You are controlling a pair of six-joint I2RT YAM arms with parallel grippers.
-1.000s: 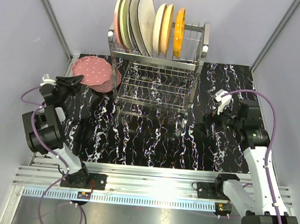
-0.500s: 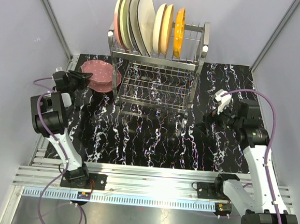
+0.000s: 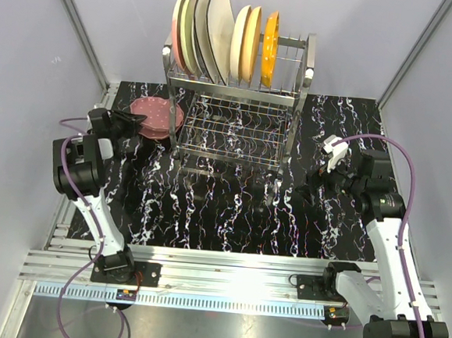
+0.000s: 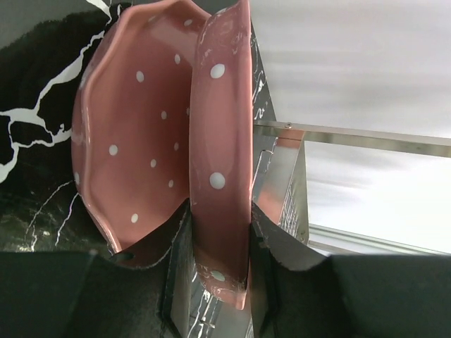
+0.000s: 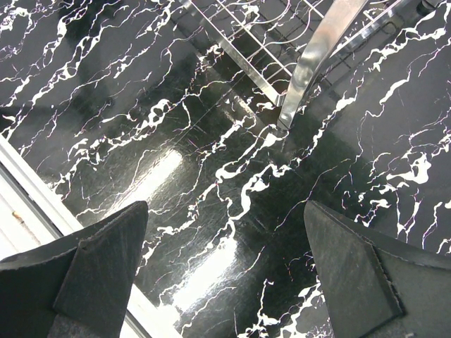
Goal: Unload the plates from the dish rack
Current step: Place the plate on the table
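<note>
My left gripper is shut on the rim of a speckled maroon-pink plate, left of the dish rack. In the left wrist view my gripper pinches this plate edge-on. A second maroon-pink plate lies just under it, and I cannot tell if they touch. The rack's top tier holds upright plates: pink-and-cream, large cream square, cream round, orange. My right gripper is open and empty, right of the rack and high over the mat.
The black marbled mat covers the table. Grey walls close in on the left, right and back. A rack post stands just ahead of my right gripper. The rack's steel frame is right beside the held plate.
My left gripper has carried the maroon-pink plate right and down, over the second pink plate beside the rack. The right arm has not moved.
</note>
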